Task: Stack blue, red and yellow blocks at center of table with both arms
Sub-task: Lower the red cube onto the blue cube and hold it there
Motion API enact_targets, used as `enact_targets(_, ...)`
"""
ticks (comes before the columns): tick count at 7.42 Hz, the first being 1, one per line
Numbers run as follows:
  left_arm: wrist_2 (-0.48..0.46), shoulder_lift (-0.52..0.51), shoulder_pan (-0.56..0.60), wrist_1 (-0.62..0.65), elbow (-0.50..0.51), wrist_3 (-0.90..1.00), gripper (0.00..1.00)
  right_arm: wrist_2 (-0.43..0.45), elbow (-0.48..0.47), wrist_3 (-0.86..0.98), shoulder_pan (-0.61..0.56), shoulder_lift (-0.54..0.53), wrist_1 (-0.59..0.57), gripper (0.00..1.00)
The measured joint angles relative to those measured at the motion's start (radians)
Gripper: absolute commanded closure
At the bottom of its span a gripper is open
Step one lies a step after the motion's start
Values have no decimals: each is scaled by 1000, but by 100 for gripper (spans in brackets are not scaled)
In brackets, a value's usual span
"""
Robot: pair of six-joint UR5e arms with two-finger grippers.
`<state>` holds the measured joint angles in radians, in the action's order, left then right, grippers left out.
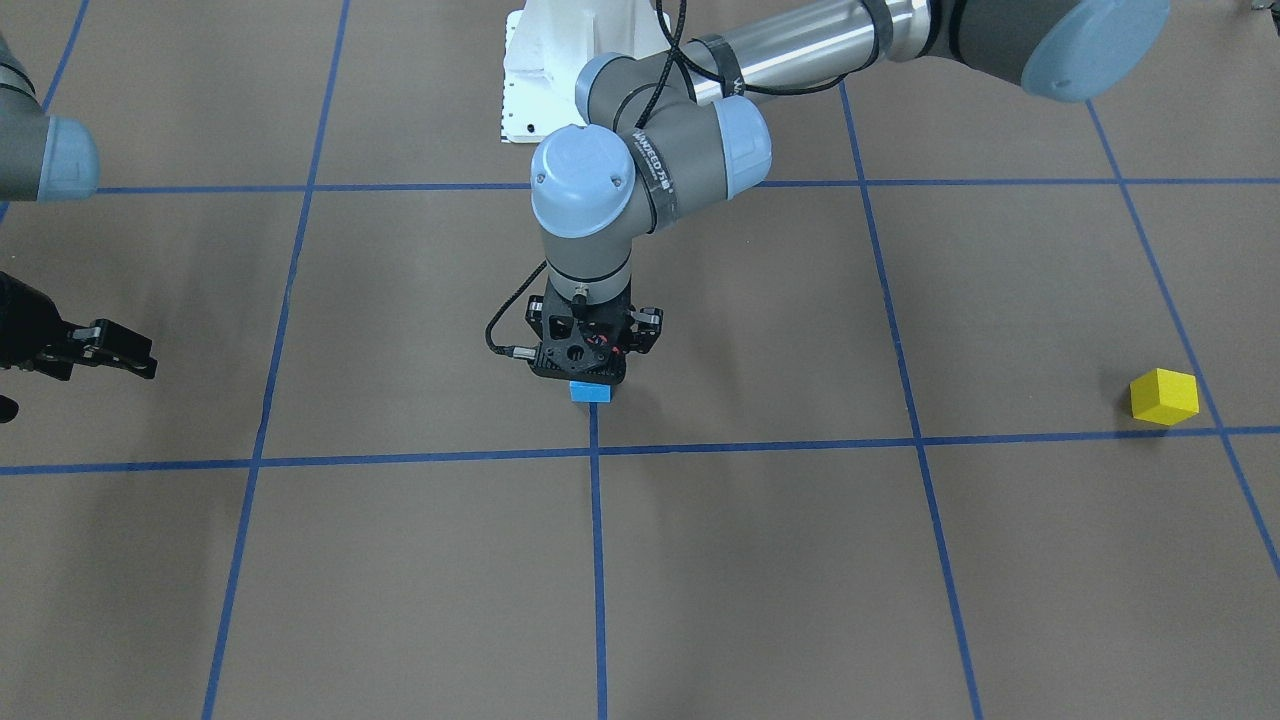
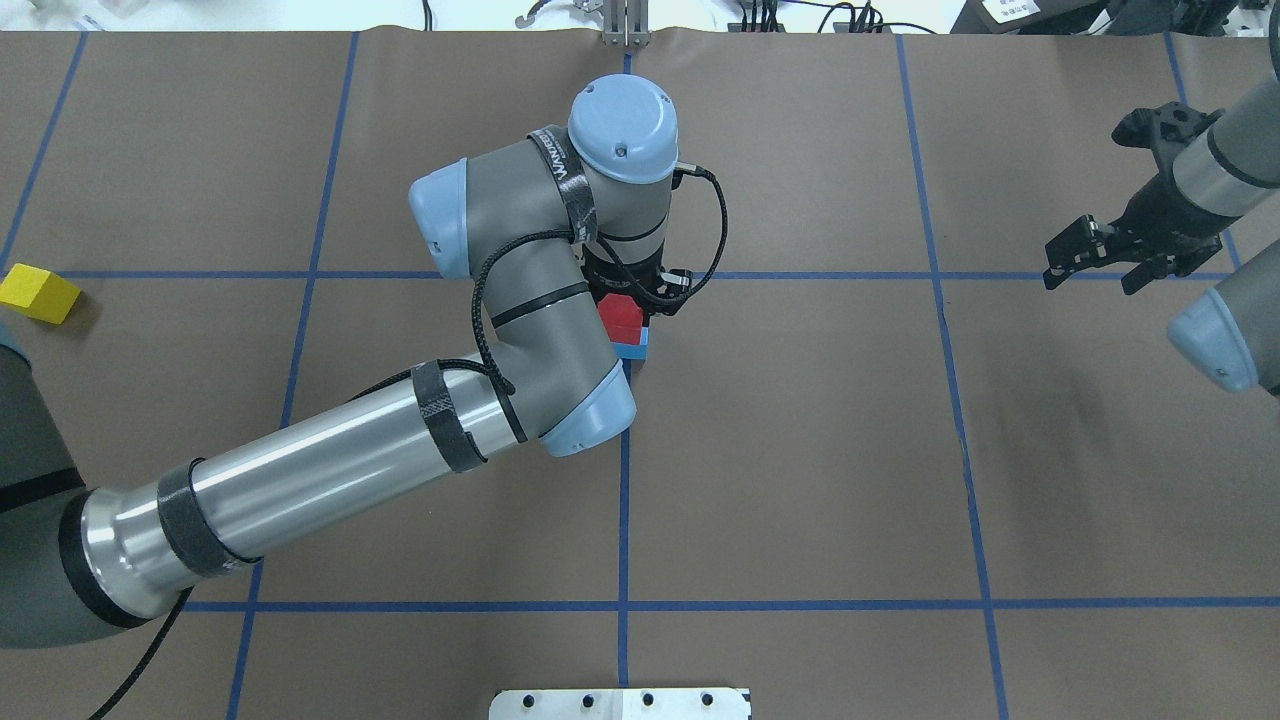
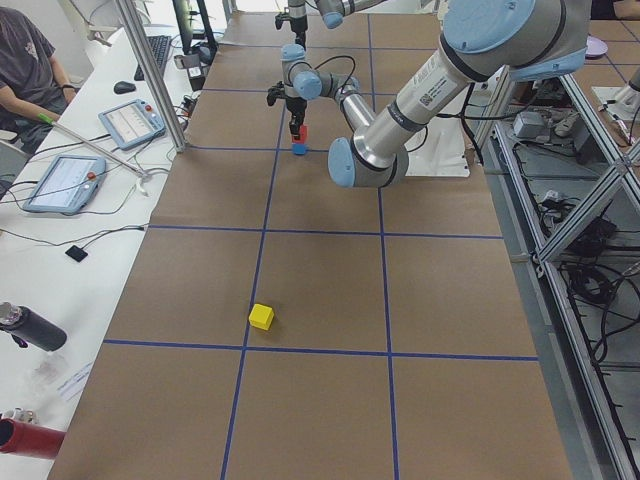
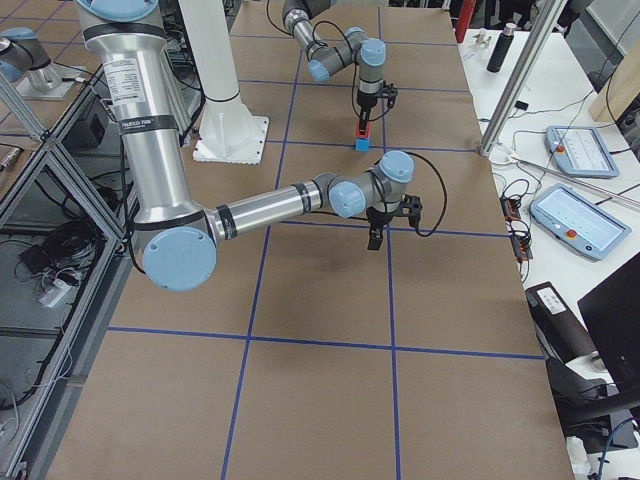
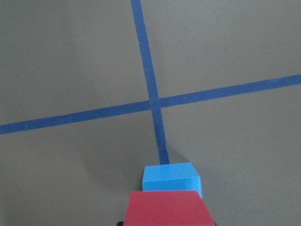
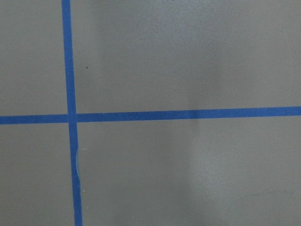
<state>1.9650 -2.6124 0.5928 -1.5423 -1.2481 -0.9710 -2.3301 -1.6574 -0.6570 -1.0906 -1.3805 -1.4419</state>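
The left gripper [image 1: 590,368] is clamped on the red cube block [image 2: 620,318], over the blue cube block [image 1: 590,392] at the centre of the brown paper surface [image 1: 760,560]. Letting go while off-centre could topple it. In the overhead view the yellow cube block [image 1: 1164,396] lies far at nine o'clock, and the right gripper [image 2: 1090,268] at two o'clock is spread, empty.

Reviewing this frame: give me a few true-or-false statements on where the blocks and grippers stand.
1. The left gripper holds the red block over the blue block. True.
2. The yellow block is already on the stack. False: it lies alone, far off on the robot's left.
3. The right gripper carries a block. False: it is open and empty, well away from the stack.
4. The blue block rests on a blue tape line. True.
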Motion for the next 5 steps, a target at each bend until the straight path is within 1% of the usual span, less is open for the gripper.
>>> enact_targets(5, -3, -28, -2, -3, 39, 1, 100, 0, 2, 1, 0, 0, 0, 0)
